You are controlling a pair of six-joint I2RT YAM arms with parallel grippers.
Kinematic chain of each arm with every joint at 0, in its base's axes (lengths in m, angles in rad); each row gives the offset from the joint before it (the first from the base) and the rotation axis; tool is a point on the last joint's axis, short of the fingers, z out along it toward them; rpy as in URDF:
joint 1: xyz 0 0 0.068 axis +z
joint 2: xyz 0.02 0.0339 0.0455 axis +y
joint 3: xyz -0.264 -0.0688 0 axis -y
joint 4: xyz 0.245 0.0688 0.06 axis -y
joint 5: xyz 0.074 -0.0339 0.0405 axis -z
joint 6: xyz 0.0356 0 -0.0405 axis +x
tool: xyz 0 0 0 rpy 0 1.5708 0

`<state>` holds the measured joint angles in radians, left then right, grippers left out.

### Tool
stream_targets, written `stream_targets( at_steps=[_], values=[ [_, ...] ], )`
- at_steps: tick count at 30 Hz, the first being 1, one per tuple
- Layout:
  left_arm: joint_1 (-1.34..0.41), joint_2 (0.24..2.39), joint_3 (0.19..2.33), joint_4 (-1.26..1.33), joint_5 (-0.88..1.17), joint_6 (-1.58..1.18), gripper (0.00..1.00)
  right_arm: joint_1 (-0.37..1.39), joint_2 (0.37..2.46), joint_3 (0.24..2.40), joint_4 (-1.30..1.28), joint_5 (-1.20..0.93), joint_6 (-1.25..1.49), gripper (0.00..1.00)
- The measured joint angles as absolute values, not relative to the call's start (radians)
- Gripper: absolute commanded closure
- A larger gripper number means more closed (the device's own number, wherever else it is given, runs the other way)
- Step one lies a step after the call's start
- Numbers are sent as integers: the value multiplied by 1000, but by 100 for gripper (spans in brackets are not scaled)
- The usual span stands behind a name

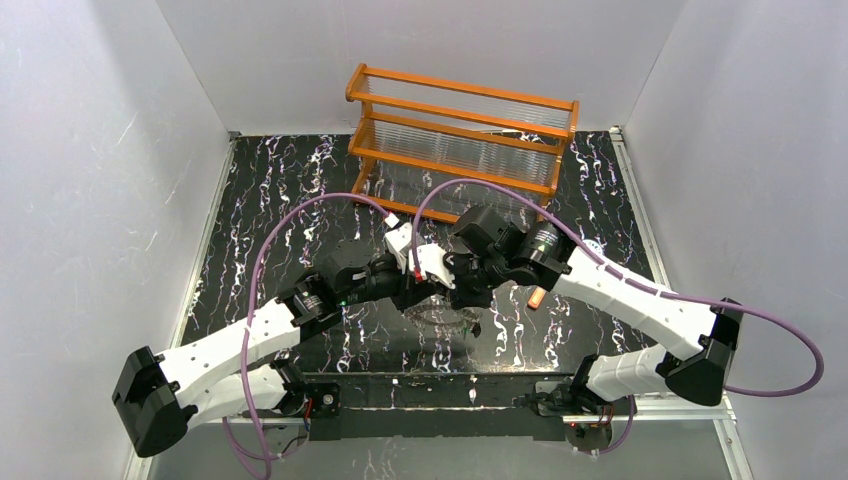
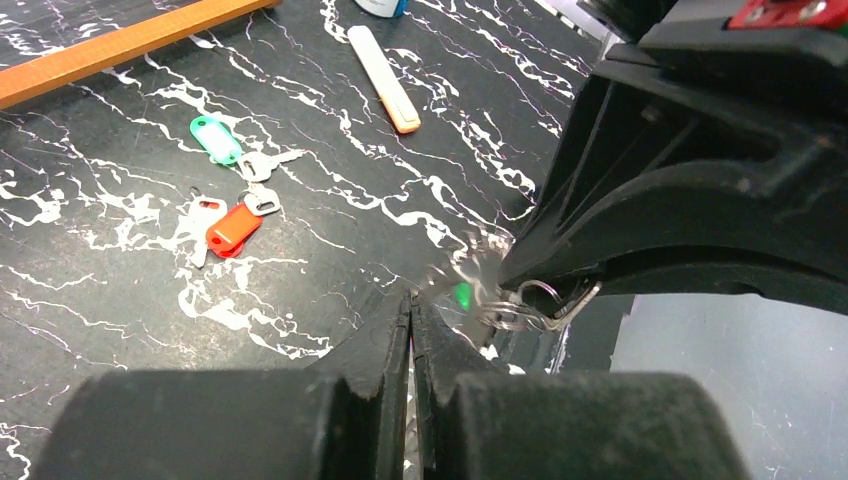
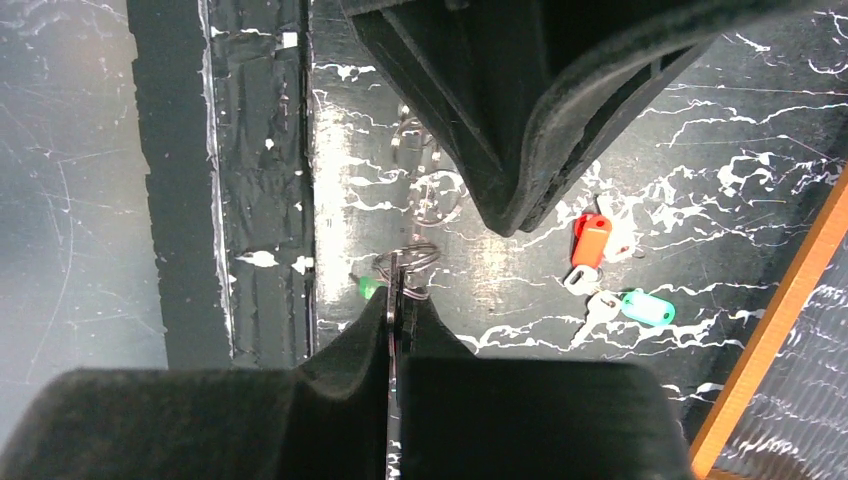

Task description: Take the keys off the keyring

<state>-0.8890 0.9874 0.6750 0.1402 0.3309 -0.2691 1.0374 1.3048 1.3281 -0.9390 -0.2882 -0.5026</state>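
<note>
My right gripper (image 3: pixel 400 290) is shut on a thin silvery wire keyring (image 3: pixel 408 258), held well above the table. A small green piece (image 3: pixel 370 290) shows at the ring's left. Seen from the left wrist, the same keyring (image 2: pixel 540 300) pokes out of the right gripper's fingers (image 2: pixel 700 230). My left gripper (image 2: pixel 412 305) is shut, its tip just short of the ring, with nothing seen between the jaws. Two keys lie loose on the table, one with a red tag (image 2: pixel 232 228) and one with a green tag (image 2: pixel 215 138). Both grippers meet at mid-table (image 1: pixel 447 290).
An orange wooden rack (image 1: pixel 460 130) stands at the back. A flat white and orange handle (image 2: pixel 385 78) lies beyond the loose keys. White walls close off both sides.
</note>
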Motion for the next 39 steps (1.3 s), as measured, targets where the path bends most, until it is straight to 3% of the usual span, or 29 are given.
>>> stream_targets(
  at_steps=[6,10,19,39],
  values=[
    [-891,986,666,157,320,-277,100,1042,1308,1328,-939,-288,-467,99],
    [-887,978,637,171,278,-292,84,1049,1334,1336,-945,-278,-421,99],
    [-895,883,591,121,89,-275,69,1040,1395,1330,-922,-206,-249,99],
    [-901,781,464,238,136,-309,60,1018,1430,1224,-780,-113,1,99]
  ],
)
